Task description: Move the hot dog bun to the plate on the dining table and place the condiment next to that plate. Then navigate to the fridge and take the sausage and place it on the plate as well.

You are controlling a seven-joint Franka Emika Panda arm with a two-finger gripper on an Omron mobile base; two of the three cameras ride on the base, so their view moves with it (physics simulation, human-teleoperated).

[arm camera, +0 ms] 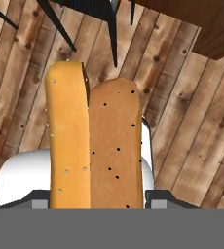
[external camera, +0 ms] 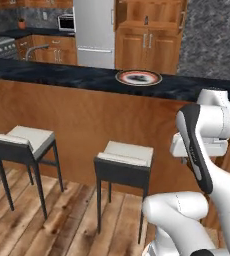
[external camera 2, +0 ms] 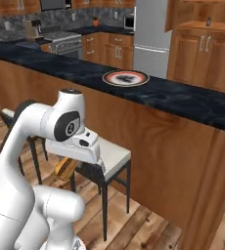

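Note:
The hot dog bun (arm camera: 94, 146), tan-orange with a lengthwise split, stands between the two fingers of my gripper (arm camera: 97, 204), which is shut on it. In the right base view the bun (external camera 2: 64, 169) pokes out below my hand, low in front of the dining table (external camera 2: 183, 100), above the wood floor. The plate (external camera: 138, 77) (external camera 2: 125, 78), pale with a reddish-brown edge, lies on the table's black marbled top (external camera: 62, 74). Behind the table stands the light grey fridge (external camera: 94, 32) (external camera 2: 152, 34), door shut, so the sausage is hidden. The condiment I cannot make out for certain.
Two white-seated stools (external camera: 26, 139) (external camera: 125, 154) stand against the table's wood side; one stool (external camera 2: 112, 156) is right beside my hand. A small dark bottle-like thing (external camera 2: 209, 21) sits on an open cabinet shelf. Stove and counters run along the back wall.

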